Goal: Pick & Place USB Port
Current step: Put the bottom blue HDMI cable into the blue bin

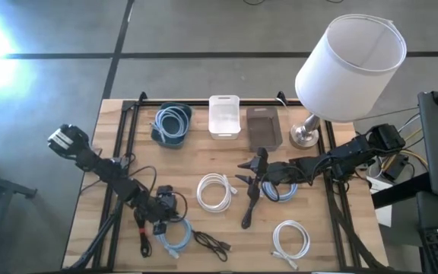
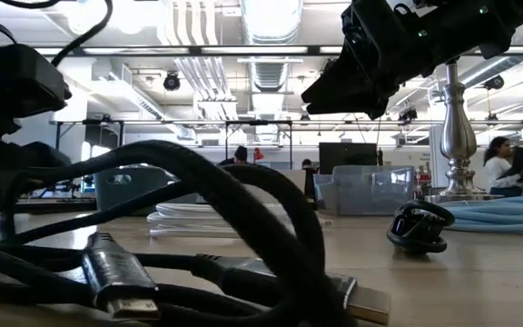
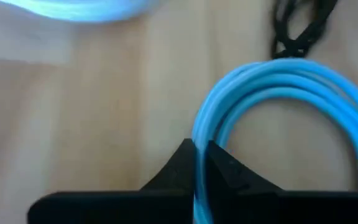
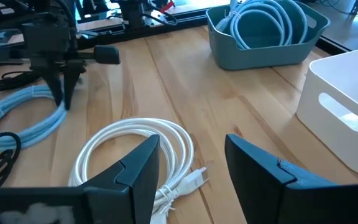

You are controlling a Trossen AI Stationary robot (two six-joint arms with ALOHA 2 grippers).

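While no writing is legible anywhere, the left gripper [image 3: 199,163] pinches the light-blue cable coil [image 3: 291,99] at the table's near-left. The right wrist view shows the right gripper [image 4: 191,163] spread wide above the white cable coil [image 4: 135,155].

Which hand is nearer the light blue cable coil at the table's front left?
Left. The left hand is shut on the light blue cable coil at its rim. The right hand hangs open mid-table, beside the white cable coil.
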